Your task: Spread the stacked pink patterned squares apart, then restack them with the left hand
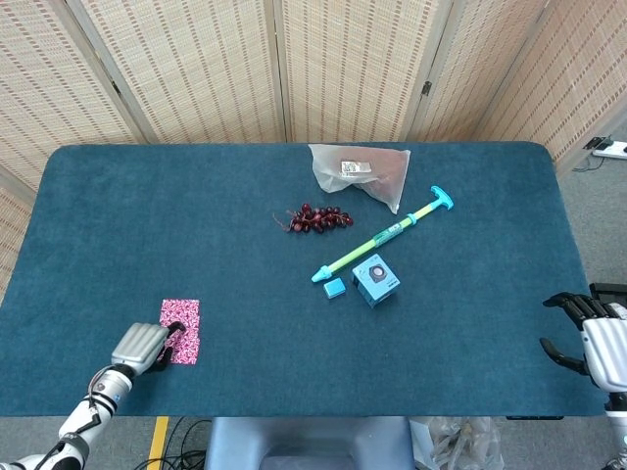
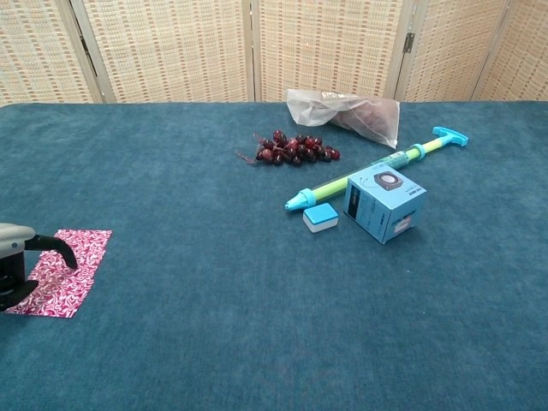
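Risk: the left robot hand (image 1: 145,345) rests its dark fingertips (image 2: 60,251) on the near part of the squares (image 1: 180,331); if it presses too flat, both thin sheets would likely slide together instead of fanning apart.
Cause: the sheets look thin and slick on a napped worktop (image 1: 294,245), so the top one may not shear free of the one beneath.
Second risk: the squares lie close to the worktop's near left edge; a pull toward the robot could drag one off.
Left robot hand: touching the squares from their near-left side; whether a sheet is pinched or only pressed cannot be told, as the fingers hide the contact.
Right robot hand (image 1: 588,338): off the far right edge of the worktop, well apart from everything, fingers spread, holding nothing.
Squares, place: directly under and just beyond the left robot hand's fingertips, well apart from all other things.
Squares, look: pink with a fine white-and-red pattern, lying flat, already offset into one long rectangle reaching away from the left robot hand; the seam between sheets is faint.
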Tool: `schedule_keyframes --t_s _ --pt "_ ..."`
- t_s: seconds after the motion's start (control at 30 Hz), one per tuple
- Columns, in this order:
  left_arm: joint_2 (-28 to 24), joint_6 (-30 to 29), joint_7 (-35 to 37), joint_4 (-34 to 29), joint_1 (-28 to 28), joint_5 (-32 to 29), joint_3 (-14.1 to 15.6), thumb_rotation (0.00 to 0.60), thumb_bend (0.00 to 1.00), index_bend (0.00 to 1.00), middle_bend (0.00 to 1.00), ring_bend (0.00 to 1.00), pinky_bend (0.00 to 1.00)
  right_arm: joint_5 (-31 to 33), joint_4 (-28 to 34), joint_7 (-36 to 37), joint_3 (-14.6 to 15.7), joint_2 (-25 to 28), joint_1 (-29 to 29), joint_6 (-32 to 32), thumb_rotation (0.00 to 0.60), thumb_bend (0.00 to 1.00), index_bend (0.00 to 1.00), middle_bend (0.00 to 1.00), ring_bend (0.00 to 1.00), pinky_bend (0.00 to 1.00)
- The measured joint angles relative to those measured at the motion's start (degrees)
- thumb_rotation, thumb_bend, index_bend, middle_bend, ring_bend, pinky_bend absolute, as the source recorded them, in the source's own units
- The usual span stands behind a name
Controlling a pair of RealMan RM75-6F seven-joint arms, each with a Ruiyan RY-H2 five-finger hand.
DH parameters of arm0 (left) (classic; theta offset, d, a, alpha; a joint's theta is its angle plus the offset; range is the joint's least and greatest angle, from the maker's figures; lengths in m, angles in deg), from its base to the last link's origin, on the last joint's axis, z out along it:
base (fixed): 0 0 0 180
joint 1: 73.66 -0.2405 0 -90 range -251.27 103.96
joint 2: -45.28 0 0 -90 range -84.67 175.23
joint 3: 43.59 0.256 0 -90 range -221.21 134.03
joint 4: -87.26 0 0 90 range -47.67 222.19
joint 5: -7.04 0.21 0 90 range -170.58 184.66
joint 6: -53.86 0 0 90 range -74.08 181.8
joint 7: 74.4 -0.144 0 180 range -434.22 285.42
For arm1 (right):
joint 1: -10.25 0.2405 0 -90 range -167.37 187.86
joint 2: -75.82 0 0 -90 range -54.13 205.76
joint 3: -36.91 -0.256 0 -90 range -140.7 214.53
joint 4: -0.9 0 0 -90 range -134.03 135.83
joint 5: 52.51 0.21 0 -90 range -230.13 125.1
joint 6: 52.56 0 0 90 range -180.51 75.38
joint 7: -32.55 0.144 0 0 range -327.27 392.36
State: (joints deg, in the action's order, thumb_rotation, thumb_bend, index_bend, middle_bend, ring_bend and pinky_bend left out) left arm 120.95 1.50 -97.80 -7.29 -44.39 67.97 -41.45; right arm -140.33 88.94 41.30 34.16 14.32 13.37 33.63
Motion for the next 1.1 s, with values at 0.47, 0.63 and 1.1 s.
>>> schedule_keyframes --t_s 0.47,0.63,1.1 --pt "0.69 -1.01 -1.73 -2.09 1.72 -0.69 -1.05 0.600 0.65 0.27 1.00 0.99 1.00 0.08 -0.71 0.83 -0.07 -0.10 -0.04 -0.12 0.600 0.28 0.33 0.34 0.27 0.30" --pt "-0.42 -1.72 -1.82 -2.02 1.40 -1.85 -0.88 0.600 0.65 0.27 1.00 0.99 1.00 0.00 -0.77 0.93 -0.09 -0.17 0.20 -0.48 0.600 0.28 0.33 0.34 0.27 0.30" --pt "-3.33 -3.14 -0.34 -1.16 -0.94 -2.72 1.05 0.600 0.65 0.27 1.00 0.99 1.00 -0.37 -0.01 -0.03 0.01 -0.22 0.51 -0.78 0.600 0.28 0.33 0.34 0.27 0.30"
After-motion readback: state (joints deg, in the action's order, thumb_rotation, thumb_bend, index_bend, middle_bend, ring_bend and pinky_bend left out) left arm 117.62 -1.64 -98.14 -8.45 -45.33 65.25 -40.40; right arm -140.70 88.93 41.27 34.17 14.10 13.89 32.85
